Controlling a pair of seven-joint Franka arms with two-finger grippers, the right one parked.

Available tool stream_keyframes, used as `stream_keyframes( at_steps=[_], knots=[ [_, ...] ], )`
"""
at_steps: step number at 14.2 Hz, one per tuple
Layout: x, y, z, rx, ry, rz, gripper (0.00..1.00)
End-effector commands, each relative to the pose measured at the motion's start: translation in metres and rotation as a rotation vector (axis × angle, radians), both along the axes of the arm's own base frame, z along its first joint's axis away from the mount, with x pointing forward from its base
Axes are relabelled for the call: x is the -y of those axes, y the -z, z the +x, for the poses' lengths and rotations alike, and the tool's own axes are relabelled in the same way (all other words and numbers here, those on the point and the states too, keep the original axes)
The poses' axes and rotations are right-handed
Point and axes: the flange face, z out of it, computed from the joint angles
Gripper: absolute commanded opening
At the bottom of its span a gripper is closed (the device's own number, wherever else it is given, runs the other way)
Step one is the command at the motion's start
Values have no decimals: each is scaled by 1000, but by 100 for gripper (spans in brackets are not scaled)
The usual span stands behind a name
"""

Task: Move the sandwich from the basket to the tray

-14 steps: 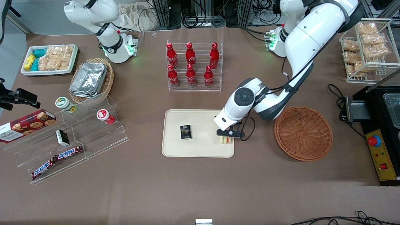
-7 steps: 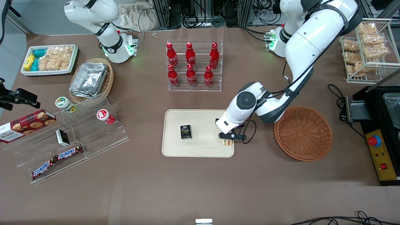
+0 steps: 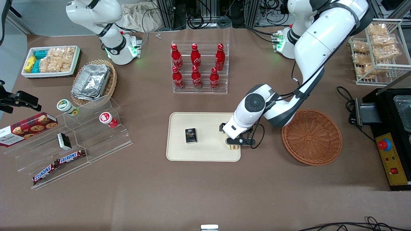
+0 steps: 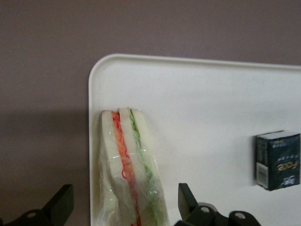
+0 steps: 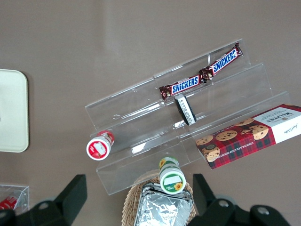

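Tray (image 3: 205,154) inspection comes first: it carries a small dark box (image 3: 190,135) near its middle, which has not moved over the last second. The sandwich (image 3: 233,147) now lies on the same tray, close against the rim on the side nearest the basket (image 3: 311,136). Over the past second my gripper (image 3: 239,141) has shifted slightly off it, though less of the wedge shows nearer the front camera than before, while the sandwich itself has held its place between the last two checks. In the wrist view my jaws stand spread wide, with one finger (image 4: 61,207) over the bare table outside the rim and the other (image 4: 187,205) over the tray, and neither touches the wrapping. I am gripping nothing. The wedge rests on its edge, bread and filling layers facing upward, and shows no sign of tipping. The basket, well apart toward the working arm's end of the table, holds nothing that I can see. Finding: I judge the release made and the transfer essentially complete, with only a clean lift away outstanding. Risk noted: the wrapping sits near the rim, so a careless withdrawal could nudge it over.
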Motion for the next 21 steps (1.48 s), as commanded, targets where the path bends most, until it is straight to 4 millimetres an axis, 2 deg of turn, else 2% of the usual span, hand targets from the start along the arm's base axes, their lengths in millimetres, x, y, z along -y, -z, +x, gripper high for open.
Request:
stream_keyframes(
  at_steps=[1, 3, 6, 8, 10, 12, 13, 16, 19, 21],
  knots=[
    [-6, -67, 1, 81, -111, 21, 100],
    [-29, -103, 11, 90, -148, 76, 100],
    [-39, -164, 20, 77, -220, 48, 100],
    [-57, -188, 29, 54, -234, 82, 100],
    [-78, -223, 38, 0, -270, 48, 100],
    [-104, -251, 36, -43, -226, 57, 100],
    [-120, -265, 33, -71, -205, 64, 100],
    [-187, -312, 19, -122, -166, 75, 100],
    [-245, -336, 1, -166, -131, 142, 100],
    [-267, -347, -13, -154, -101, 157, 100]
  ],
)
